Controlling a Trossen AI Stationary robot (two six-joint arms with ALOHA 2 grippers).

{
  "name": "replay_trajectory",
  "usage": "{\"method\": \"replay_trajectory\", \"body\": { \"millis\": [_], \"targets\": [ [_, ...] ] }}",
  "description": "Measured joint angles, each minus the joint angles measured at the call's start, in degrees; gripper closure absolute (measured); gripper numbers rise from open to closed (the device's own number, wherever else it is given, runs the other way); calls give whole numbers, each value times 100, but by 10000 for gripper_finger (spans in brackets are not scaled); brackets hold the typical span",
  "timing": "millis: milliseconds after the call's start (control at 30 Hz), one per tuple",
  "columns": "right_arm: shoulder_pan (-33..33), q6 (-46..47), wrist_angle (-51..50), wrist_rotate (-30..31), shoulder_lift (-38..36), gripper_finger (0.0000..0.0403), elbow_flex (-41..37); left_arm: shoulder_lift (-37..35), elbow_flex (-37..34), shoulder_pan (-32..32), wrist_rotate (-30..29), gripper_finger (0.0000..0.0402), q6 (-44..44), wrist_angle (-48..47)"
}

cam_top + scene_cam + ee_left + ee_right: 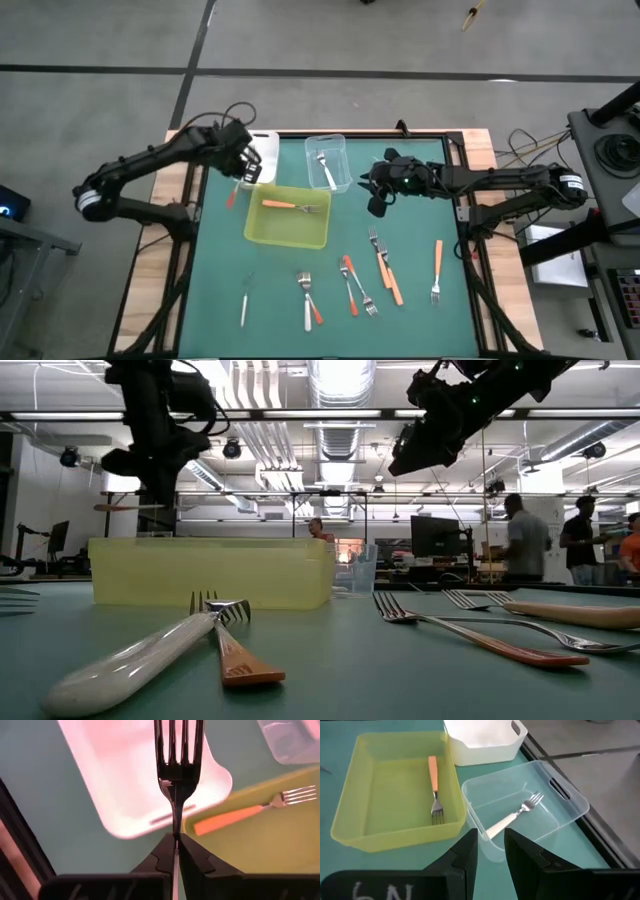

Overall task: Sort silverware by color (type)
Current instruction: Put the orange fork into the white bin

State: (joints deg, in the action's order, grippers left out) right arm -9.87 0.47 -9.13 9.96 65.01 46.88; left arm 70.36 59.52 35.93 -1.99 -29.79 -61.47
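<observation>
Left gripper (176, 851) jaws clamp a fork (178, 772) above the white tub (145, 775).

White markings appeared on both grippers in the wrist views. In the right wrist view, white handwritten characters stood on the dark body of the right gripper (490, 852), at the near edge of that picture. The characters were cut off by the picture's edge and resembled "6N"; the reading was not certain, and they may have been seen upside down. No label, brand, number or sign was readable on the trays, the forks or the table, nor in the room beyond the table as seen in the low view.
</observation>
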Motion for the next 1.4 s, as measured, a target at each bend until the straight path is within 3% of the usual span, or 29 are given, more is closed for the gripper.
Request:
{"method": "replay_trajectory", "body": {
  "millis": [367, 567, 1033, 1400],
  "targets": [
    [0, 117, -8, 2, 0, 317, -205, 1393, 1762, 435, -23, 401, 1247, -349],
    [13, 328, -168, -1, 0, 317, -222, 1964, 2362, 524, -53, 401, 1620, -390],
    [24, 498, -206, 1, 0, 317, -409, 2740, 2351, 811, -490, 401, 1946, -285],
    [26, 511, -217, 0, 0, 317, -416, 3004, 2318, 880, -510, 401, 1907, -197]
  ]
}}
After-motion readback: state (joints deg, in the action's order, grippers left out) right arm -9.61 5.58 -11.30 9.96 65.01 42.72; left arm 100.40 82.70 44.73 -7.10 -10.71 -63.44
